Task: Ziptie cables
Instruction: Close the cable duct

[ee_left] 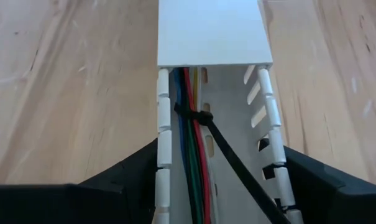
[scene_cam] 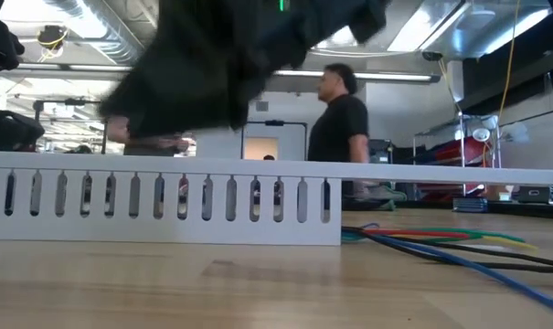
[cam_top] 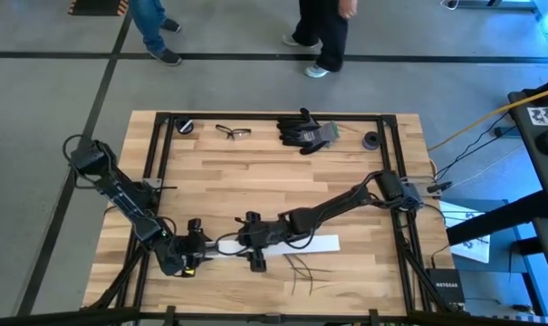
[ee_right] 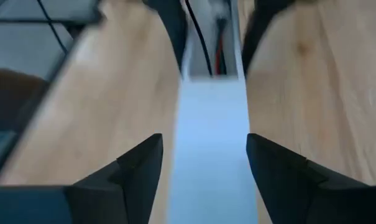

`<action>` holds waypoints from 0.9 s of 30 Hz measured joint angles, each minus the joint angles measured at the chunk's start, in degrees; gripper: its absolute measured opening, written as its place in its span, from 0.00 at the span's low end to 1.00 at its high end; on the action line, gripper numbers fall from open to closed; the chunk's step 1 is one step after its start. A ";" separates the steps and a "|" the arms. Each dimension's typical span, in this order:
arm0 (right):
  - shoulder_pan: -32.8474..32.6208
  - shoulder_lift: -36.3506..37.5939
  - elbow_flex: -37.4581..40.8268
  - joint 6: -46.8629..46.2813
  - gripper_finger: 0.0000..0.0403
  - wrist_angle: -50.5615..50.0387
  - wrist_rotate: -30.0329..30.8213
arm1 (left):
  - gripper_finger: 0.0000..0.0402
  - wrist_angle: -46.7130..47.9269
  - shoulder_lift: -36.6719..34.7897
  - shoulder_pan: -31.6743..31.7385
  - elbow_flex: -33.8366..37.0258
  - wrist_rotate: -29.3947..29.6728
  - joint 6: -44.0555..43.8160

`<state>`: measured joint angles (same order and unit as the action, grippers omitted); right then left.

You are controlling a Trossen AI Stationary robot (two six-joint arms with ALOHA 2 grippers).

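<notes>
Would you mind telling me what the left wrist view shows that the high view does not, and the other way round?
Only the left wrist view shows the inside of the white slotted duct: the coloured cables run along it, bound by a black zip tie whose tail trails off. Only the high view shows both arms meeting at the duct, the left gripper and right gripper at it, plus gloves and safety glasses at the far edge. Both show the duct's lid and the wooden table.
</notes>
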<state>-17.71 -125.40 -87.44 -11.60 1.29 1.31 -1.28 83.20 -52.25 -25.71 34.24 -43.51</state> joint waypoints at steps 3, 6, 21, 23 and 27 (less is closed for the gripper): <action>-0.65 0.74 -1.23 -2.98 0.52 0.25 -0.97 | 0.59 0.07 0.00 0.00 0.00 0.29 -0.52; -1.68 -0.19 -1.33 -3.91 0.49 -0.62 0.22 | 0.59 0.13 0.02 -0.03 0.00 0.74 -1.36; -0.97 -4.92 -1.55 -5.13 0.35 2.56 5.57 | 0.59 -1.58 0.57 1.37 0.02 0.26 -1.52; -0.95 -5.55 -1.59 -5.54 0.34 3.87 5.65 | 0.59 -2.65 1.43 1.54 0.02 0.55 -1.49; -0.64 -7.65 -2.03 -6.40 0.30 7.86 5.00 | 0.59 -6.65 4.30 1.90 0.00 1.62 -1.07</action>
<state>-18.35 -133.05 -89.46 -18.00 9.16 6.32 -7.92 87.50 -50.35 -25.71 35.86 -44.58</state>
